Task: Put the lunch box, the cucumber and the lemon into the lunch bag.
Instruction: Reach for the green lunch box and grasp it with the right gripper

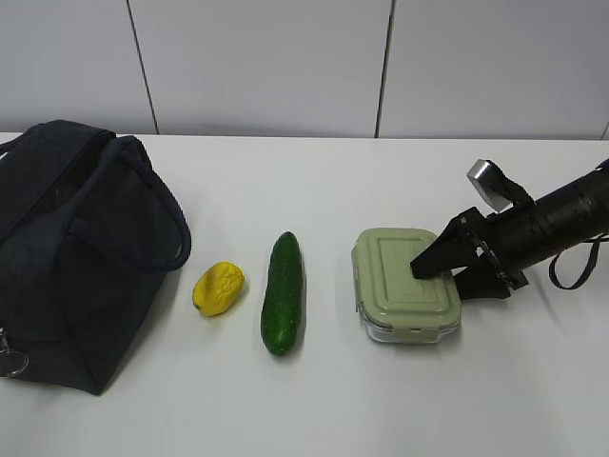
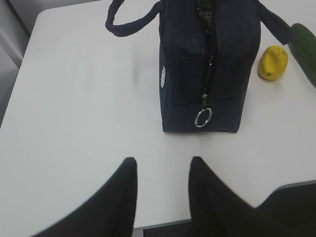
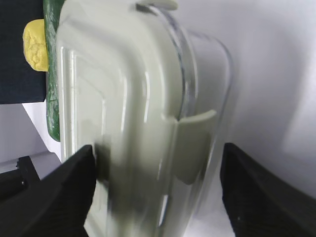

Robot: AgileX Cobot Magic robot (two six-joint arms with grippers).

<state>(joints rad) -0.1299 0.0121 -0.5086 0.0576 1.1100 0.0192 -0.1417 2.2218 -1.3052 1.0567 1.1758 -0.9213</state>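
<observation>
The lunch box (image 1: 404, 286), clear with a sage-green lid, lies on the white table at the right. My right gripper (image 1: 451, 270) is open and straddles its right end. In the right wrist view the lunch box (image 3: 138, 113) fills the gap: one finger (image 3: 74, 192) rests against the lid and the other finger (image 3: 261, 197) stands apart from the clear wall. The cucumber (image 1: 283, 293) and the lemon (image 1: 218, 288) lie left of the box. The navy lunch bag (image 1: 76, 257) stands at the far left. My left gripper (image 2: 163, 165) is open and empty, over bare table in front of the bag (image 2: 207, 64).
The bag's metal ring pull (image 2: 203, 117) hangs at the end facing the left gripper, and its loop handles (image 2: 131, 22) droop to the sides. The lemon (image 2: 273, 62) lies right of the bag. The table's near edge (image 2: 296, 185) runs just below the left gripper. A white panelled wall stands behind.
</observation>
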